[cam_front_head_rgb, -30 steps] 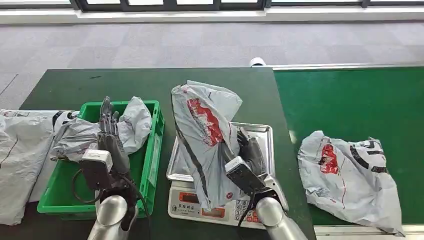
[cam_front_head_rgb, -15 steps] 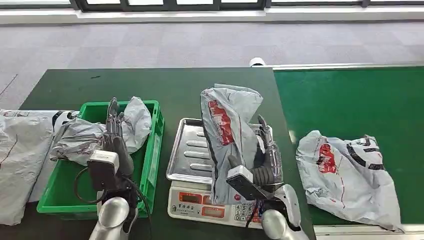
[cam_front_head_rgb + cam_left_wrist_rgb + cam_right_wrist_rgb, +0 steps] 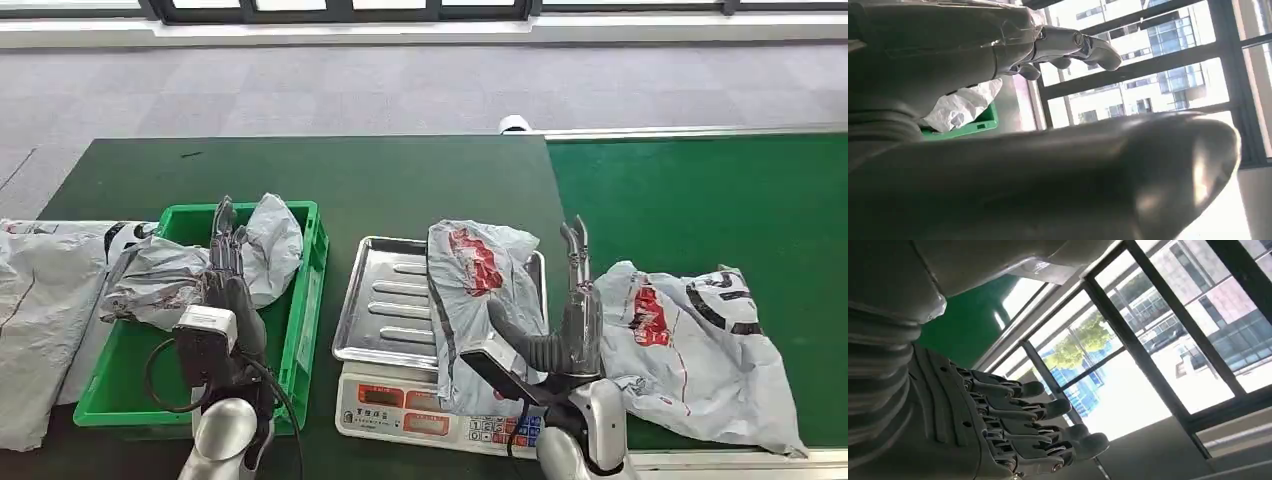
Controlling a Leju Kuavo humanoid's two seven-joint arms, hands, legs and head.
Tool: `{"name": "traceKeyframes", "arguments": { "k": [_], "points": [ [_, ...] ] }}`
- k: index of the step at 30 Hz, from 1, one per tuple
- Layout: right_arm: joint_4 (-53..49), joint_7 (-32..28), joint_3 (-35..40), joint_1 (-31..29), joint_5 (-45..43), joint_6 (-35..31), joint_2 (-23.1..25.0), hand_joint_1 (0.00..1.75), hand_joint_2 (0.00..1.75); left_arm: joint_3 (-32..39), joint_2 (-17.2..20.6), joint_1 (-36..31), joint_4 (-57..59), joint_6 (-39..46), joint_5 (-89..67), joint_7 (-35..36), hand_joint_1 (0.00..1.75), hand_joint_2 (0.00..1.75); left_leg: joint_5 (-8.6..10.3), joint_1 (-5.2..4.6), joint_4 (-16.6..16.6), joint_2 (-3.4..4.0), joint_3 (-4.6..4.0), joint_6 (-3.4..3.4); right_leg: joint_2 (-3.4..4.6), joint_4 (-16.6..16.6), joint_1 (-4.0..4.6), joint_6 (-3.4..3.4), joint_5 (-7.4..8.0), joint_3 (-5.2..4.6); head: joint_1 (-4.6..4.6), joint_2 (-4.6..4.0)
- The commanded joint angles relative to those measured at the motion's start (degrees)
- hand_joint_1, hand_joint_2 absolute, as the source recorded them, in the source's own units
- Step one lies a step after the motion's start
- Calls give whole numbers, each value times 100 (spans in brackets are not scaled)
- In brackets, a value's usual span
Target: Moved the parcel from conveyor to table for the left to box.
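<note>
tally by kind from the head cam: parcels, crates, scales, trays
Grey parcels: 4 — on the scale tray, on the conveyor, in the crate, at the table's left edge
Green crate: 1
Scale: 1
Metal tray: 1
Total: 7

Even daylight fills the head view, sharp throughout, with soft shadows. Both wrist views face bright windows (image 3: 1128, 370): the panes are blown out, the near grey covers dim and blurred.
</note>
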Motion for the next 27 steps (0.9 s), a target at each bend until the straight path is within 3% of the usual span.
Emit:
{"name": "traceKeyframes", "arguments": {
  "k": [1, 6, 10, 20, 21, 22, 24, 25, 26, 27],
  "points": [
    [45, 1, -281, -53, 0, 15, 77, 0, 175, -76, 64, -83, 153, -22, -12, 32, 0, 0, 6, 6, -20, -3, 12, -6, -9, -22, 6, -2, 5, 15, 0, 0],
    [-70, 94, -424, -33, 408, 15, 174, 0, 175, -65, 31, -68, 136, -14, -50, 16, 0, 0, 5, 5, -18, -2, 12, -5, -9, -21, 6, -1, 5, 15, 0, 0],
    [16, 118, -318, -102, -284, 268, 14, 0, 175, -99, 52, -82, 157, -13, -174, 16, 0, 0, 2, 3, -11, 0, 8, -4, -5, -12, 3, 0, 2, 10, 0, 0],
    [342, -219, -287, -364, -920, 432, -397, 0, 175, -39, 188, 93, 84, 144, -246, -9, 0, 0, 4, 5, -19, 7, 14, -4, 2, -24, 5, 0, 8, 16, 0, 0],
    [282, -844, -97, -514, -1436, 15, -507, 0, 175, -752, 868, -106, 244, -469, -968, 566, 0, 0, 5, 6, -26, 15, 21, -4, 9, -31, 7, 0, 11, 21, 0, 0],
    [62, -907, -62, -563, -1687, 68, -672, 0, 175, -1026, 796, -246, 213, -833, -2557, 835, 0, 175, 7, 6, -30, 12, 22, -5, 5, -34, 6, 0, 13, 23, 0, 0],
    [-343, -868, -83, -518, -1778, 237, -745, 0, 175, -1222, 753, -554, 512, -1064, -2875, 997, 0, 175, 6, 2, -8, -9, -1, -3, -15, -11, 2, 0, 4, 5, 0, 0],
    [-520, -879, -81, -456, -1793, 280, -762, 0, 175, -1323, 746, -742, 746, -1236, -2870, 989, 0, 0, 7, 2, -10, -14, 2, -3, -18, -13, 2, 0, 3, 8, 0, 0],
    [-739, -915, -45, -354, -1829, 288, -754, 0, 175, -1414, 706, -991, 1086, -1418, -2894, 951, 0, 0, 14, 4, -8, -41, -9, -3, -47, -15, 4, 1, 4, 8, 0, 0],
    [-875, -935, -9, -290, -1834, 306, -770, 0, 175, -1487, 673, -1166, 1370, -1540, -2910, 909, 0, 175, 15, 6, -11, -39, -4, -3, -45, -19, 6, 1, 5, 12, 0, 0]
  ]
}}
